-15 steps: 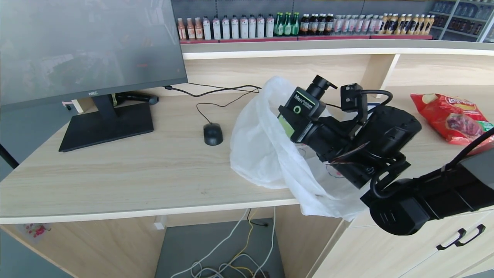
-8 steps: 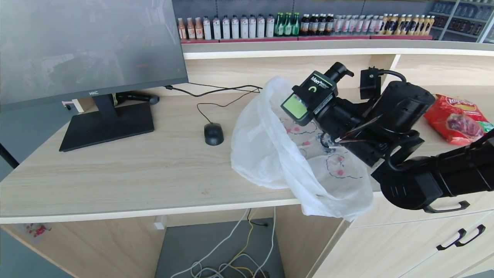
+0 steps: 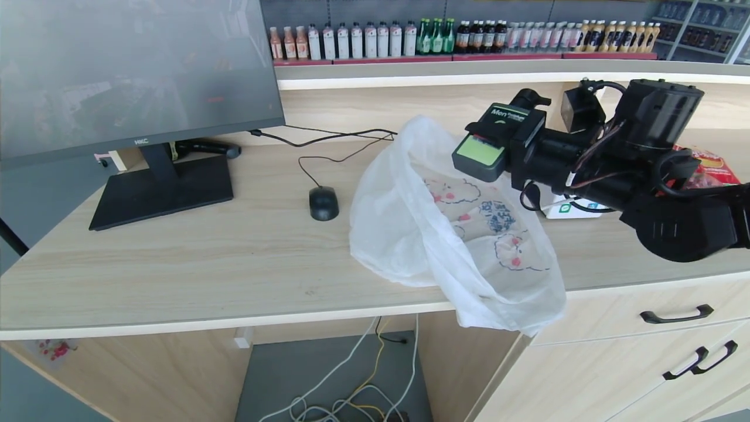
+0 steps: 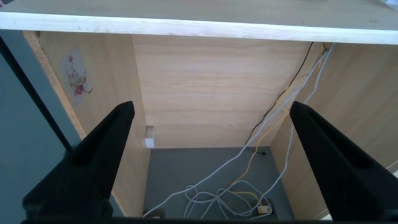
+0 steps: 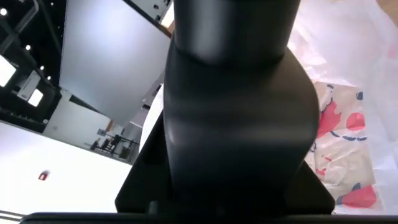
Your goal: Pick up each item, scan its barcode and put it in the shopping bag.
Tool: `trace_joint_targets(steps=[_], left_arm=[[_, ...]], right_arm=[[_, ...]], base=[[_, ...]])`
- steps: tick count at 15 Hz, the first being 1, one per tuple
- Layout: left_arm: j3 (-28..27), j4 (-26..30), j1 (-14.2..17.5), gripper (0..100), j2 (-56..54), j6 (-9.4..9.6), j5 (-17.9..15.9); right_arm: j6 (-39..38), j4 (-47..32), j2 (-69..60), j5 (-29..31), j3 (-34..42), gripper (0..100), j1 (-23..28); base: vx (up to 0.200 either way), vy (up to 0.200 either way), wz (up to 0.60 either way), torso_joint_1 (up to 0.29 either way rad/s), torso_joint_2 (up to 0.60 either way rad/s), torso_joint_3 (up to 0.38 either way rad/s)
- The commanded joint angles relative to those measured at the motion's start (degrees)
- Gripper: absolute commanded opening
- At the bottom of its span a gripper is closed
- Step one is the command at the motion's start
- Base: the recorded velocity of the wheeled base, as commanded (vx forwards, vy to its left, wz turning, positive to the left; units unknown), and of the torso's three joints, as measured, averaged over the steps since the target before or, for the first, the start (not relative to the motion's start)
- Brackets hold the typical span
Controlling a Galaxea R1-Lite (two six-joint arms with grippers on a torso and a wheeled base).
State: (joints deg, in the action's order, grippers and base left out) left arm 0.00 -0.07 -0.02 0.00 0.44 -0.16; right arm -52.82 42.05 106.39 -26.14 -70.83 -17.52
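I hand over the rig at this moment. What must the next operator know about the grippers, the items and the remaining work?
Left gripper: open, empty, below the counter edge.
Right gripper: shut on the black pump bottle, held in the air beside the white shopping bag.
Done: bottle picked up; whether it was scanned cannot be told.
To do: bottle into the bag, then the red chips bag, on the counter behind the right arm.

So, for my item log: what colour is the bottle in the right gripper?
Black, with a light green label; the bottle shows best in the head view.
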Motion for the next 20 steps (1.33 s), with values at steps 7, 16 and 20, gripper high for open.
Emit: trace_joint_targets(steps=[7,16,20], left_arm=[[0.0,0.0,-0.1,100,0.0,0.0,0.0],[0.0,0.0,-0.1,100,0.0,0.0,0.0],[0.0,0.0,-0.1,100,0.0,0.0,0.0]], right_arm=[[-1.8,-5.8,7.5,-3.6,-6.8,0,-2.9],[-1.9,-4.3,5.2,-3.3,1.4,0,-7.3],[-1.9,-3.8,4.0,-3.1,4.5,0,-10.7]], base=[[0.0,0.0,0.0,0.0,0.0,0.0],[0.0,0.0,0.0,0.0,0.0,0.0],[0.0,0.0,0.0,0.0,0.0,0.0]])
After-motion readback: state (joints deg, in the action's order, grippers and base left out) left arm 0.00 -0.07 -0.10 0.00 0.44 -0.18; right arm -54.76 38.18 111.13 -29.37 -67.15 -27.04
